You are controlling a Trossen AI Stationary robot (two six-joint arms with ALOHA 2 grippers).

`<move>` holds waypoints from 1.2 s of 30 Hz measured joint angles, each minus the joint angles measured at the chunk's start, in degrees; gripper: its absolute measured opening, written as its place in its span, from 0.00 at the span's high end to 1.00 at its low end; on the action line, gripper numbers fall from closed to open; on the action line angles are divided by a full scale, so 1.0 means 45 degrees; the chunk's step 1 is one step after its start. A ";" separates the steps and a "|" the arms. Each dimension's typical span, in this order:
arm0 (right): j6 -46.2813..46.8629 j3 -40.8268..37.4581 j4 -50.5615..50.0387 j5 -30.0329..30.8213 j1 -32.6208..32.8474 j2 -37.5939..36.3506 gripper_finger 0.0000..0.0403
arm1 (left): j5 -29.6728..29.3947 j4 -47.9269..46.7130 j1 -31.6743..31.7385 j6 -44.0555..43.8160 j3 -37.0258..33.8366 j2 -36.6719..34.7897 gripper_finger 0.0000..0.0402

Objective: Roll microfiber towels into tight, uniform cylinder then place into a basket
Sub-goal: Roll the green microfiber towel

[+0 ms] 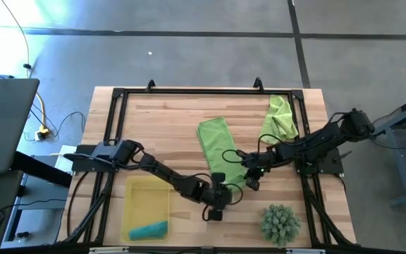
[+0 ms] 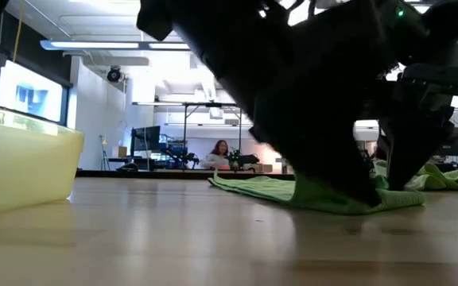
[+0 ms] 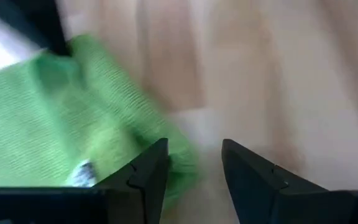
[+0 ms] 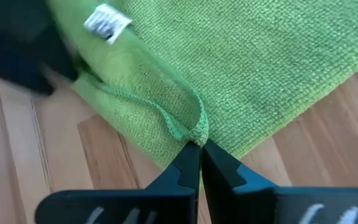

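One towel is done: a teal roll [image 1: 149,230] lies in the near end of the basket [image 1: 136,194], which sits at the near left of the counter [image 1: 168,120]. Two green towels are left. The one in hand [image 1: 216,144] lies spread mid-counter, its near end only beginning to fold over, so by my reading the roll has barely started. The right gripper [image 4: 199,149] has its fingers together, pinching that folded near edge. The left gripper [image 3: 194,165] is at the towel's near corner, fingers apart with the cloth edge just beside one finger, gripping nothing that I can see. The other green towel [image 1: 280,118] lies crumpled at the far right, untouched. A spiky plant [image 1: 280,224] stands near right.
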 joint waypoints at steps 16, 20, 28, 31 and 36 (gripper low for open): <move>-0.0039 0.0000 -0.0020 0.0010 0.0000 0.0000 1.00 | -0.0408 -0.0122 -0.0137 -0.0060 -0.0012 0.0004 0.67; -0.0044 0.0000 -0.0013 0.0010 0.0000 0.0000 1.00 | -0.0410 -0.0095 -0.0084 -0.0373 -0.0012 0.0004 0.75; -0.0119 0.0000 -0.0013 0.0010 0.0000 0.0000 1.00 | -0.0414 -0.0059 -0.0083 -0.0418 -0.0012 -0.0001 0.99; -0.0271 0.0000 -0.0013 0.0019 0.0000 0.0000 1.00 | -0.0684 -0.0202 -0.0117 -0.0397 -0.0012 -0.0065 0.98; -0.0378 0.0000 -0.0016 0.0019 0.0000 0.0000 1.00 | -0.1636 -0.1237 -0.0201 -0.0528 0.0003 -0.0485 0.99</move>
